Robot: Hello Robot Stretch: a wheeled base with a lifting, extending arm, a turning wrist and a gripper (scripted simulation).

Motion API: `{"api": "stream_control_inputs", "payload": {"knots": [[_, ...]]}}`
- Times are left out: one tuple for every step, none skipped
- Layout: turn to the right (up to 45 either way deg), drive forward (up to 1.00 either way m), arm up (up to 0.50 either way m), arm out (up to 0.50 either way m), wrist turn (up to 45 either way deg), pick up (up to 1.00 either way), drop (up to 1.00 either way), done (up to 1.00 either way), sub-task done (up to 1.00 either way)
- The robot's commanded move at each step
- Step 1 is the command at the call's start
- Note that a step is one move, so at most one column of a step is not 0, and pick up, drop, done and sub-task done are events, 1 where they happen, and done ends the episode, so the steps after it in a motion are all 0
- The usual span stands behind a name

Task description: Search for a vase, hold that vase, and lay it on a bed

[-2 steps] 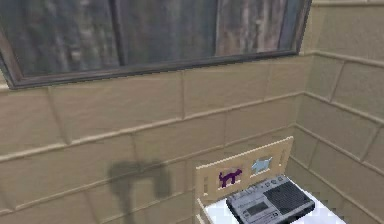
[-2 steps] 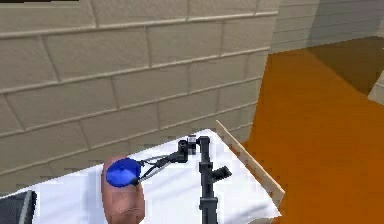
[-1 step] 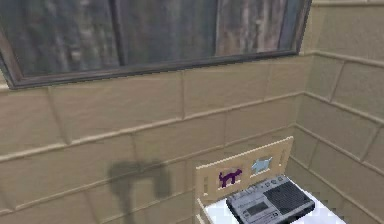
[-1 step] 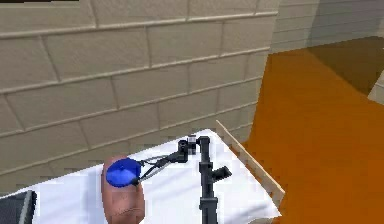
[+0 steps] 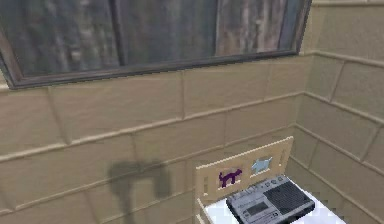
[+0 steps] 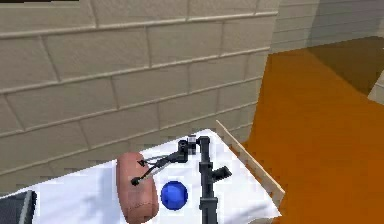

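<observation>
Arm side view: arm [image 6: 206, 190] comes up over the bed [image 6: 245, 195], a white top with a low wooden board [image 6: 250, 160] along its right end. The gripper [image 6: 143, 173] points left, fingertips at the upper edge of a reddish-brown rounded object [image 6: 136, 192]. By shape and colour that's probably the vase.

- The object sits behind or between the fingertips, near the bed's near edge. Its long axis runs roughly from the wall side to the near edge, crosswise to the fingers.
- It has mattress under or behind it, so I can't tell whether it's held or already lying there. Can't tell finger state either.
- A blue ball [image 6: 174, 194] sits between the object and the arm, just beside both. It's a bump risk on any retract.

If the object is resting on the bed, the lay-down looks essentially done. If not, I'd guess a short lower is needed.

Forward view adds the other end of the bed [image 5: 212, 213]: a wooden headboard [image 5: 245, 168] with a purple cat picture [image 5: 229, 179] and a grey box-like device [image 5: 270, 203] at that end. Stone wall and a window [image 5: 150, 35] lie beyond. The arm side view adds orange floor [image 6: 320, 110] past the low board.
</observation>
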Motion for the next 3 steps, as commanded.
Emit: {"api": "stream_control_inputs", "payload": {"knots": [[0.0, 0.0, 0.1, 0.0, 0.0, 0.0, 0.0, 0.0, 0.0], [0.0, 0.0, 0.0, -0.08, 0.0, 0.0, 0.0, 0.0, 0.0], [0.0, 0.0, 0.0, 0.0, 0.0, 0.0, 0.0, 1.0, 0.0]]}}
